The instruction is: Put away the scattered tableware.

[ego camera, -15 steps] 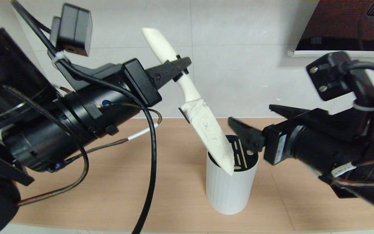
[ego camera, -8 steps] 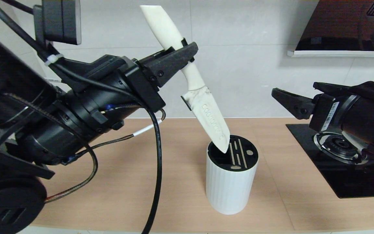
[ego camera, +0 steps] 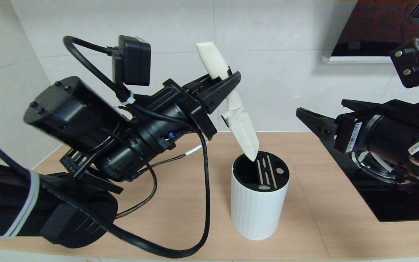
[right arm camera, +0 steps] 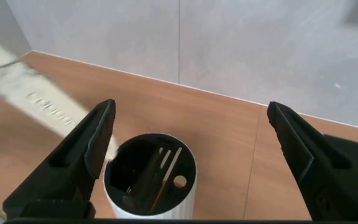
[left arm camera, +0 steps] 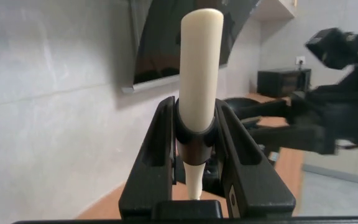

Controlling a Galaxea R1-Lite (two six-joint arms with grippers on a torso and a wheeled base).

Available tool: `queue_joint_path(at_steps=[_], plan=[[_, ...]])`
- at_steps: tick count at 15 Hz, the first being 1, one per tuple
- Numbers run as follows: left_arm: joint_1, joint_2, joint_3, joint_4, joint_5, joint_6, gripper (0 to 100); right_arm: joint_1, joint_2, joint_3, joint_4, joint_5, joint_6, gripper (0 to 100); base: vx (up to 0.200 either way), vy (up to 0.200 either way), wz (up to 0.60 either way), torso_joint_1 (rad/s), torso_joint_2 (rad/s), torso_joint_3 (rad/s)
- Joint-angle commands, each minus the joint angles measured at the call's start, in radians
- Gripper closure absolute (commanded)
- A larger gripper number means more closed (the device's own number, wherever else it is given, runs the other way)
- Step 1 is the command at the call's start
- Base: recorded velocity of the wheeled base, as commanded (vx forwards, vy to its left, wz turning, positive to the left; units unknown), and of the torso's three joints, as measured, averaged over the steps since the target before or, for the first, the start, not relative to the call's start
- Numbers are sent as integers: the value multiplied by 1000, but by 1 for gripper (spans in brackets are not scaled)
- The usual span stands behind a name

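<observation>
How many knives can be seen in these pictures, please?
1. The white knife is held tilted by the left gripper, its tip over the top of the white knife holder. No handle sticks out of the holder's slots.

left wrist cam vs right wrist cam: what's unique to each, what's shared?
Left wrist, not right: the left gripper clamped on the handle of the knife, with a dark range hood behind. Right wrist, not left: the slotted top of the knife holder, between the fingers of the open right gripper, with the blade angled toward it. Both: the knife, the tiled wall, the wooden counter.
</observation>
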Motion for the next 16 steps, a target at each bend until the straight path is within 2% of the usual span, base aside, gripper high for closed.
queue_joint_path(at_steps=[1,11,12,14,16], plan=[[1,58,-12,-4,0,0,100,1,8,0,0,0,0,0,0,0,0,0,0,0],[9,161,-26,-13,2,2,100,1,34,14,0,-2,-5,0,0,0,0,0,0,0],[9,173,-26,-14,2,5,100,1,37,19,0,-2,-6,0,0,0,0,0,0,0],[9,201,-26,-14,2,34,100,1,41,19,-2,-2,-6,0,0,0,0,0,0,0],[9,210,-23,-13,3,37,100,3,41,19,-2,-2,-6,0,0,0,0,0,0,0]])
